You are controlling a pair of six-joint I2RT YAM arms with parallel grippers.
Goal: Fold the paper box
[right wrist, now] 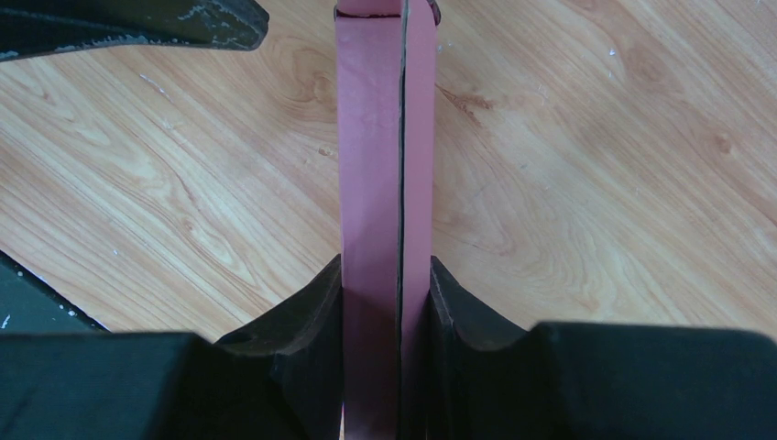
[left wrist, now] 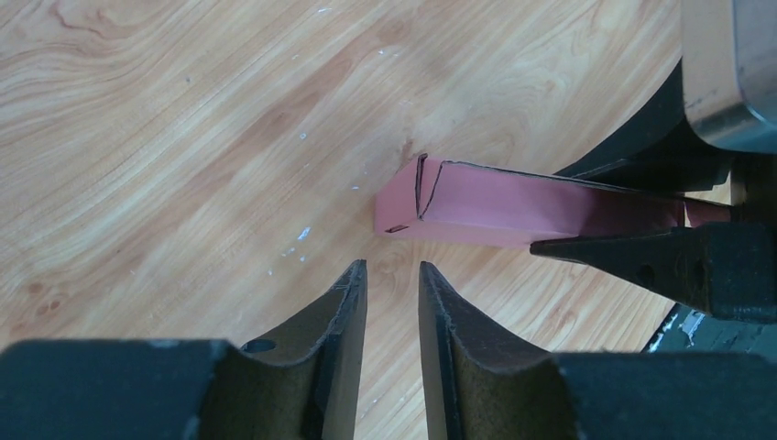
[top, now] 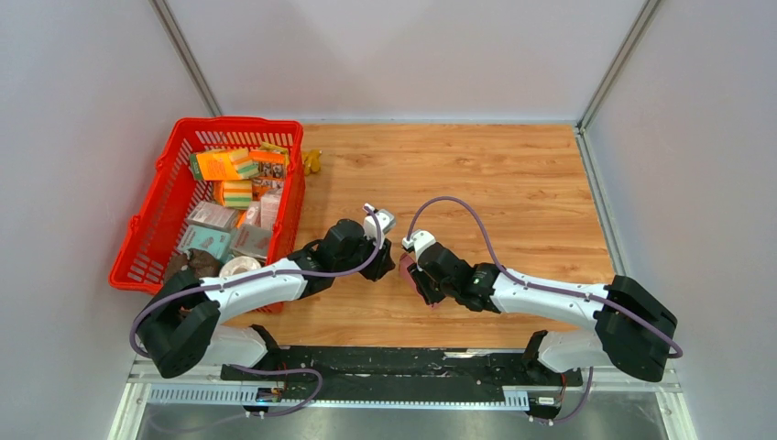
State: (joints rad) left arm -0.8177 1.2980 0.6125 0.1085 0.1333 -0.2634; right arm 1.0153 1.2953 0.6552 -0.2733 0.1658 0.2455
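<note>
Wood-grain table (top: 513, 183) inside white walls, seen from above: a red basket (top: 156, 211) of packages sits at the left, well apart from the work. Both arms meet near the middle of the table. The left gripper (top: 385, 261) and right gripper (top: 414, 273) face each other, and the box (top: 404, 268) shows only as a pink sliver between them

Left wrist view: the left jaws stand a little apart with nothing between them, the tips just short of the box's free end (left wrist: 403, 206). That end shows a tucked flap with a dark seam and a small slot. The far part of the box sits between the right fingers (left wrist: 641, 261), above the wood

Right wrist view: the right fingers (right wrist: 316, 302) clamp the box from both sides, gripping it as a narrow pink sleeve with one seam running along its length. A left finger (right wrist: 137, 23) shows at the top left corner

The step in hand looks like passing the box to the left gripper. To do it well, the right grip should hold firm without crushing the thin card. The left gripper should come in along the sleeve's length and take the free end squarely between its jaws. It should grip, not twist, since any sideways pull against the right grip would likely buckle the walls or spring the seam
</note>
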